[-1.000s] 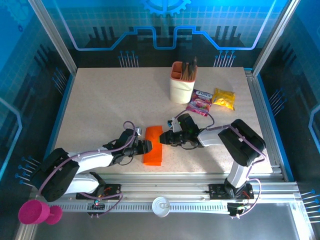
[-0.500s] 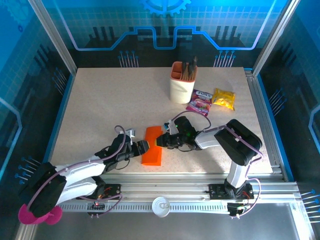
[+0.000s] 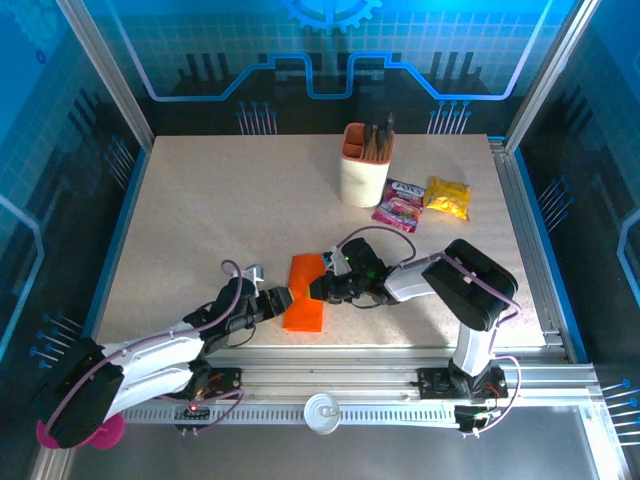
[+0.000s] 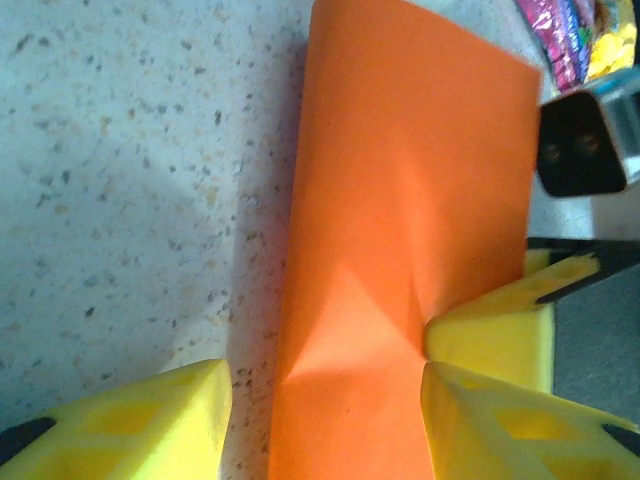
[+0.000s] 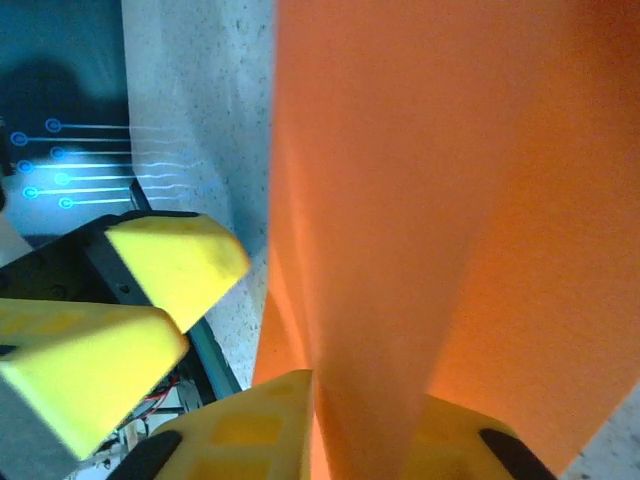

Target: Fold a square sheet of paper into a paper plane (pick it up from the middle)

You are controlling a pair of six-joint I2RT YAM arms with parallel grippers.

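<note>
The square sheet of paper [image 3: 304, 308] is bright orange and folded into a narrow rectangle, lying near the table's front edge. My left gripper [image 3: 284, 298] is at its left side. In the left wrist view this gripper [image 4: 325, 425] is open and straddles the paper [image 4: 400, 190]: the left finger stands clear over bare table, while the right finger meets the paper's edge. My right gripper [image 3: 320, 288] comes in from the right. In the right wrist view its jaws [image 5: 350, 405] are closing on a raised fold of the paper [image 5: 450, 150].
A beige-and-orange pen cup [image 3: 362, 165] stands at the back. Beside it lie a pink snack packet [image 3: 398, 208] and a yellow one [image 3: 447, 196]. The table's front rail [image 3: 330, 378] runs under the arms' bases.
The right gripper has slid left and is closing on the paper's right side. The left arm has stretched lower and forward, keeping its gripper at the paper's left edge. The paper has shifted slightly left.
</note>
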